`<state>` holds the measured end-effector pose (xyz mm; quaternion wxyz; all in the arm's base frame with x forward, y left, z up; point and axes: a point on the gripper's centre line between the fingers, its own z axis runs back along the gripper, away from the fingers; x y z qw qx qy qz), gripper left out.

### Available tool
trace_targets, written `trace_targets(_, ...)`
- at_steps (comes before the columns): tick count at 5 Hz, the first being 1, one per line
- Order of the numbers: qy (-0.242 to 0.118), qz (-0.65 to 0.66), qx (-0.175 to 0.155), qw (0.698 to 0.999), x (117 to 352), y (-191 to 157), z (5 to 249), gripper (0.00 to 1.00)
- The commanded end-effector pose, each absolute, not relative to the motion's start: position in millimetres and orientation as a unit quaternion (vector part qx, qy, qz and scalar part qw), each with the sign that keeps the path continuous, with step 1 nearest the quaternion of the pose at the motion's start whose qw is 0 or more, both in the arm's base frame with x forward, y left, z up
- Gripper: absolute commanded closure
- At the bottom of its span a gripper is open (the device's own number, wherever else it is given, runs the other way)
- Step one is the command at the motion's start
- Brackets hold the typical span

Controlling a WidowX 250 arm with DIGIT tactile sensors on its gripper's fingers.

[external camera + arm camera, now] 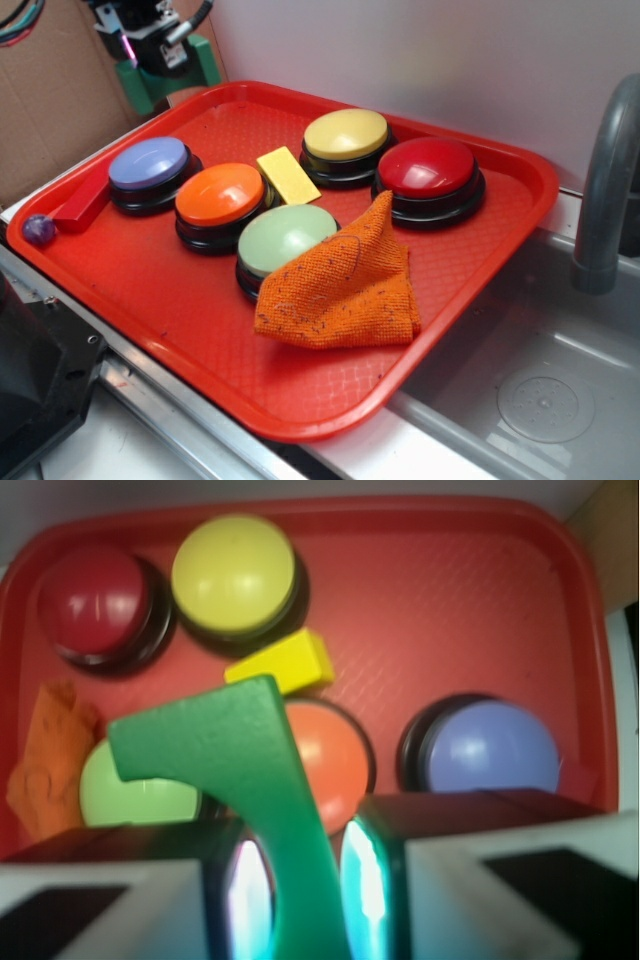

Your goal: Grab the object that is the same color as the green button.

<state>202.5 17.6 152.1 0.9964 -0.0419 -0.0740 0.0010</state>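
Note:
My gripper [150, 55] is raised above the tray's far left corner and is shut on the dark green arch block [165, 80]. In the wrist view the block [250, 770] stands between my two pads, its middle clamped at my gripper [305, 885], its arch curving to the left. The pale green button [285, 240] sits near the middle of the red tray [180, 300], partly under an orange cloth; it also shows in the wrist view [130, 785] at lower left.
On the tray are the blue button [150, 165], orange button [220, 195], yellow button [345, 135], red button [428, 170], a flat yellow block [288, 175], an orange cloth [345, 280], a red bar [82, 205] and a purple ball [38, 230]. A sink and faucet [605, 180] are on the right.

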Motion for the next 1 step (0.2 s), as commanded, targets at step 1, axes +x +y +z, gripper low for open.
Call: trace_targets(1, -0.099, 0.015, -0.047, 0.994, 188.7, 17.1, 161.8, 1.00)
